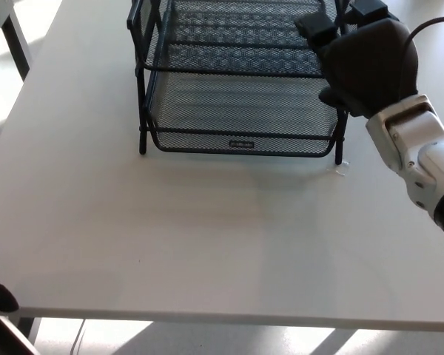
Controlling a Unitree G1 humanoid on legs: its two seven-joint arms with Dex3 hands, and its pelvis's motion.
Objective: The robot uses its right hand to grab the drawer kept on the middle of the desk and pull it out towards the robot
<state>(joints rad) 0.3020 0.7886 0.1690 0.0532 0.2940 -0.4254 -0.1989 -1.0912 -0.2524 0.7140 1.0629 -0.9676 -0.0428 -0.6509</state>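
We see the drawer [240, 111], a black wire-mesh tray, sitting in the lowest level of a black mesh rack [142, 89] that stands toward the far edge of the white desk [207, 237], roughly midway between its left and right edges. The drawer's front rail carries a small label at its centre and lies about level with the rack's front legs. A second mesh tier sits above it, running out of the top of the picture.

Our right hand [366, 66] comes in from the right and is placed at the rack's front right corner, over the right end of the upper tier. Two thick black fingers [316, 29] reach up across the top tier's edge, and the thumb points left just above the drawer's right side. We cannot tell whether the fingers are closed on any rail or merely lying against the mesh. The white forearm [422, 159] slopes off toward the desk's right edge.

Just in front of the rack's right front leg, a small pale scrap [340, 171] lies on the desk. Only a small dark part of our left hand shows, at the picture's lower left edge.
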